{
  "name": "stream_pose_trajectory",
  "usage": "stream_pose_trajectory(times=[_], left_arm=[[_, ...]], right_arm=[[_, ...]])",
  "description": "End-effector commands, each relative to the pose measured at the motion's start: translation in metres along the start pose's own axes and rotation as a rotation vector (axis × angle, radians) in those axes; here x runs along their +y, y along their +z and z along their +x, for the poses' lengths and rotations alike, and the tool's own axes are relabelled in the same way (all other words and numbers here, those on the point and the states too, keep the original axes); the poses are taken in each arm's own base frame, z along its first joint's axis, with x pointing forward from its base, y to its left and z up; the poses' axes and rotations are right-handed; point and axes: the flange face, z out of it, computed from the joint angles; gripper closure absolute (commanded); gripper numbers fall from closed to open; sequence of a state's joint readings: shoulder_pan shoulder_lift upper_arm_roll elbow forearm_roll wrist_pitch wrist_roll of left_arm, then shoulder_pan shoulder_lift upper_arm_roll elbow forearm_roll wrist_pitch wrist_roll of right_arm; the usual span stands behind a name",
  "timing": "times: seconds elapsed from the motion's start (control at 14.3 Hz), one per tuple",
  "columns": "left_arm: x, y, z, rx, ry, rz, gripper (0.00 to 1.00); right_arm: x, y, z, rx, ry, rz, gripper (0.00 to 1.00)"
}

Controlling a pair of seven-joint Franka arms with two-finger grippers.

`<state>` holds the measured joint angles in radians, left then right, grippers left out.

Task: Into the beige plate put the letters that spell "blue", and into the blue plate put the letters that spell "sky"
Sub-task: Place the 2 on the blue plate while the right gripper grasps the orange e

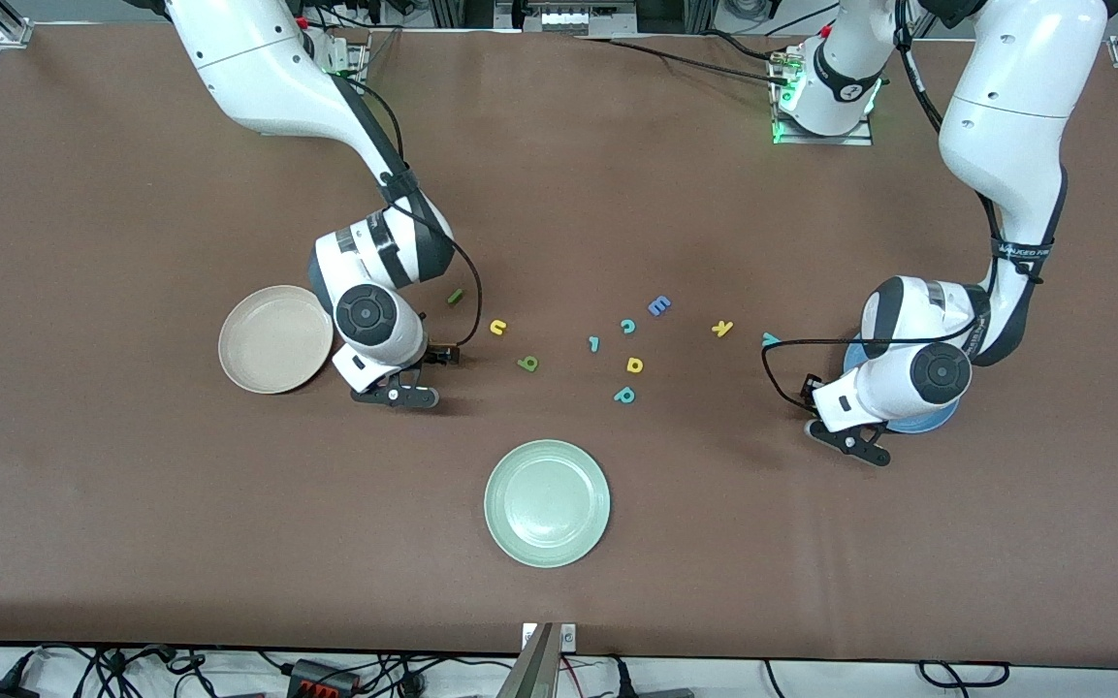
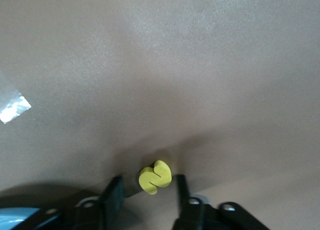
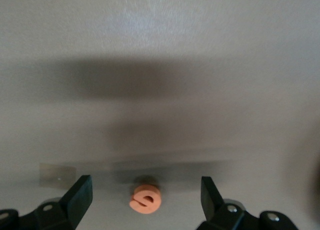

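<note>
The "s" lies between the left hand's fingers, the "e" between the right hand's.

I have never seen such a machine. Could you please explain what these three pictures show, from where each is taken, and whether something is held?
These are two white robot arms at a brown table. The large picture looks down from a high camera facing them; the two small pictures come from cameras on the arms' wrists.

On the table lie small foam letters, a beige plate, a pale green plate and a blue plate, mostly hidden under the left arm.

The left gripper is low beside the blue plate, its fingers standing around a yellow "s". The right gripper is low beside the beige plate, open around an orange "e". Neither letter is lifted yet; nor is the "s" gripped.
</note>
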<state>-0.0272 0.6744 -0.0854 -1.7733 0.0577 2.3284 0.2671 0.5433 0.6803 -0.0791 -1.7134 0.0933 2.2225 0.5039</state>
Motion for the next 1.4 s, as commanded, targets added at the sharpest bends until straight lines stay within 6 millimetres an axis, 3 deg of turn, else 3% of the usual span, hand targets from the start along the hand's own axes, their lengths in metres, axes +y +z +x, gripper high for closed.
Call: stream_pose_trajectory(times=[0.0,0.14,0.28,0.42,0.63,0.7,0.77,0.84,0.91,1.05,1.12,1.26,1.33], left_arm=[[0.002,0.001,0.001,0.004,0.039,0.014,0.75],[0.004,-0.001,0.002,0.007,0.042,0.016,0.86],[0.002,-0.002,0.002,0.01,0.038,0.015,0.91],[0.0,-0.017,0.006,0.026,0.034,0.023,0.92],[-0.01,-0.062,-0.003,-0.02,0.017,0.023,0.91],[-0.018,-0.071,-0.013,-0.065,-0.003,0.015,0.79],[-0.025,-0.066,-0.024,-0.129,-0.024,-0.001,0.71],[-0.049,-0.06,-0.037,-0.164,-0.047,0.005,0.77],[-0.06,-0.052,-0.046,-0.183,-0.066,-0.003,0.77],[-0.064,-0.041,-0.05,-0.198,-0.074,-0.011,0.77],[-0.066,-0.041,-0.051,-0.2,-0.077,-0.012,0.65],[-0.066,-0.045,-0.048,-0.197,-0.076,-0.011,0.0],[-0.058,-0.049,-0.047,-0.214,-0.073,-0.014,0.0]], right_arm=[[0.0,0.004,-0.005,-0.022,0.046,0.019,0.12],[-0.001,0.008,-0.01,-0.032,0.081,0.015,0.14],[0.003,0.009,-0.015,-0.051,0.092,0.007,0.16],[0.004,0.007,-0.019,-0.064,0.092,0.001,0.18],[0.009,0.003,-0.022,-0.085,0.121,0.033,0.23],[0.007,0.002,-0.023,-0.082,0.119,0.034,0.25],[0.008,0.003,-0.022,-0.08,0.123,0.037,0.27],[0.008,0.001,-0.021,-0.074,0.12,0.041,0.27],[0.009,0.002,-0.02,-0.072,0.12,0.042,0.28],[0.01,0.007,-0.018,-0.069,0.121,0.043,0.29],[0.01,0.008,-0.018,-0.068,0.122,0.042,0.3],[0.01,0.008,-0.017,-0.066,0.123,0.045,0.31],[0.011,0.01,-0.017,-0.069,0.124,0.043,0.32]])
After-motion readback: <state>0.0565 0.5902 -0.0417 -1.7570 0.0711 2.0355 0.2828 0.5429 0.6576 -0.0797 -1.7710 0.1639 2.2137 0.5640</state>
